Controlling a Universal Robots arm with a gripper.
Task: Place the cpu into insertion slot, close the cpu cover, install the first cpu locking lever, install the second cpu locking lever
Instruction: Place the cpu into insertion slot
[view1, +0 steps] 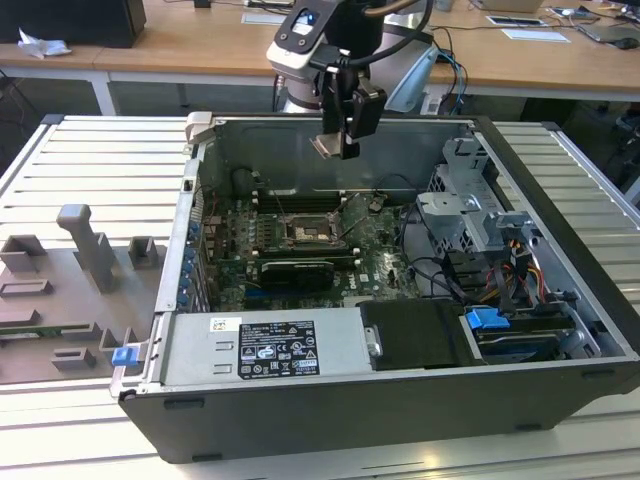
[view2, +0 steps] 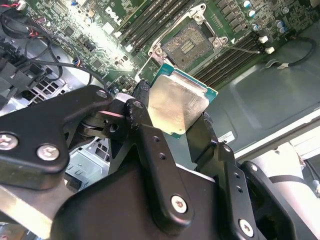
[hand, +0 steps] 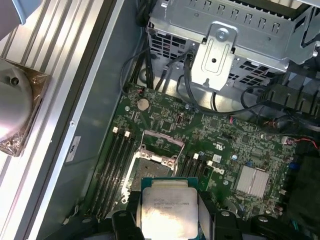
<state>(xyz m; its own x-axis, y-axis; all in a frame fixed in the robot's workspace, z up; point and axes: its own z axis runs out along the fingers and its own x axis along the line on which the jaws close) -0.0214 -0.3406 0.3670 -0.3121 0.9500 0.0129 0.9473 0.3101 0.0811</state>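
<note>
My gripper (view1: 337, 150) hangs above the open computer case, shut on the cpu (view1: 327, 146), a flat silvery square chip on a green backing. In both wrist views the cpu (view2: 177, 102) (hand: 167, 210) sits clamped edge to edge between the black fingers (view2: 145, 125). Below it on the green motherboard lies the insertion slot (view1: 304, 233) (view2: 187, 44) (hand: 150, 167), a dark square socket with a silvery rim, uncovered. The cpu cover (hand: 162, 137) stands swung up at one side of the socket. Thin wire levers (view2: 243, 48) stick out beside the socket.
Black memory slots (view2: 150, 22) flank the socket. A metal drive cage (view1: 470, 215) and cables (view1: 440, 270) fill the case at the exterior view's right, and a power supply (view1: 265, 345) lies at the front. Grey fixtures (view1: 90, 250) stand on the slatted table (view1: 60, 160) at the left.
</note>
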